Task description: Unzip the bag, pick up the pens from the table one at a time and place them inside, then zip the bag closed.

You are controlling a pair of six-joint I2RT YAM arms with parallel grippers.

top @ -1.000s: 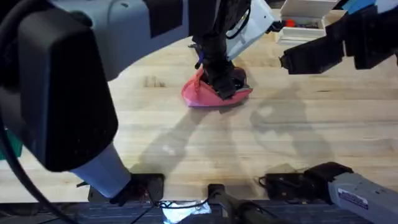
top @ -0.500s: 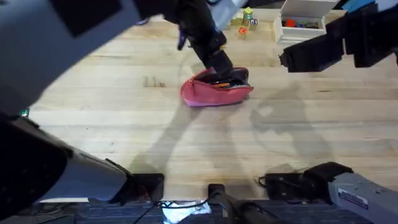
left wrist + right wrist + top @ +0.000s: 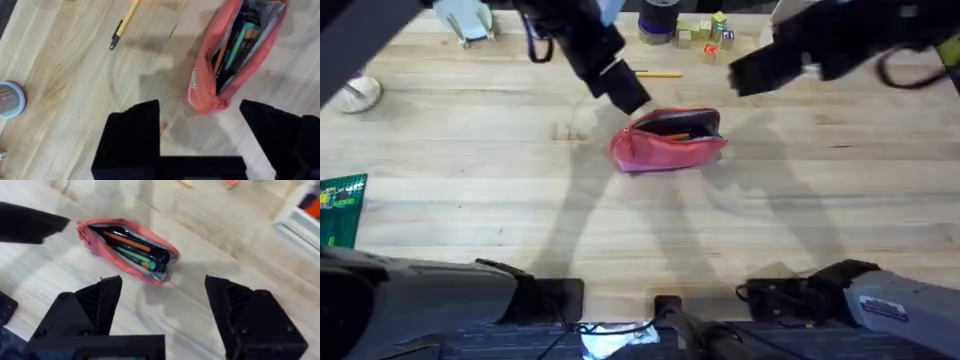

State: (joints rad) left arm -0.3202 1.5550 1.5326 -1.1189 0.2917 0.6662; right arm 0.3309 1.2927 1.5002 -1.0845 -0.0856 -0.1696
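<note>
Your left gripper [image 3: 200,135] hangs with its black fingers [image 3: 132,132] spread wide apart and nothing between them, well above the table [image 3: 520,210] and just beyond the bag [image 3: 235,55] near its left end; from overhead you see that gripper [image 3: 620,90] at the bag's far left corner, apart from the fabric. Your right gripper [image 3: 162,315] is likewise spread wide and empty, held over the table with the bag [image 3: 127,247] ahead of its fingers [image 3: 95,305]; overhead it sits as a dark block [image 3: 765,68] up and to the right of the bag, not touching it. The bag [image 3: 668,142] lies on its side near the middle of the table, pink, with its zip drawn open along the top, and you can look into the mouth: an orange pen [image 3: 127,241], a teal-green one [image 3: 135,256] and something dark lie lengthwise inside. A yellow pen with a black tip [image 3: 124,25] lies on the bare wood beyond the bag, well apart from it; overhead you find it [image 3: 658,73] just behind the left gripper. Farther back stand some small coloured blocks [image 3: 705,32] and a dark round container [image 3: 658,22]. A green packet [image 3: 340,205] lies at the left edge, and a small round metal-looking object [image 3: 358,93] rests near the far left.
</note>
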